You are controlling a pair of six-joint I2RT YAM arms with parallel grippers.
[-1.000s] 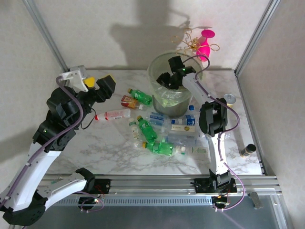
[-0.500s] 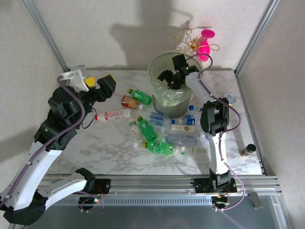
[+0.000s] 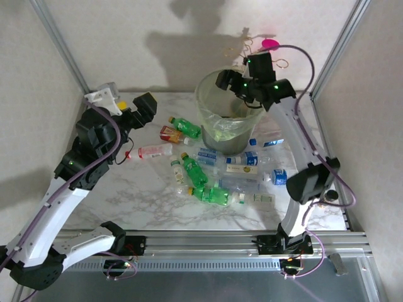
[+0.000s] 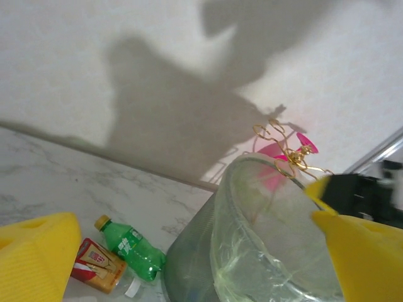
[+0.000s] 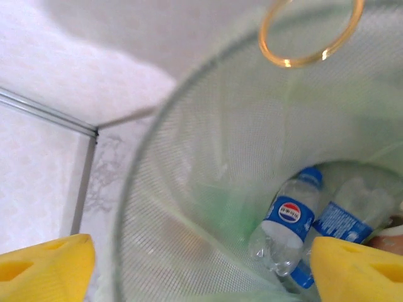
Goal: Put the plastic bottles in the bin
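Left gripper (image 3: 134, 108) and right gripper (image 3: 234, 86) gape empty; the right, upper centre over the bin (image 3: 204, 108), could clip its rim, toppling it.

Light: bright, even, coming from the near side; arm shadows are falling dark and soft-edged on the back wall (image 3: 189, 44). Right wrist view: bin (image 5: 189, 189) wall is showing soft. Left wrist view: yellow fingertips (image 4: 38, 258) are blurring, out of focus.
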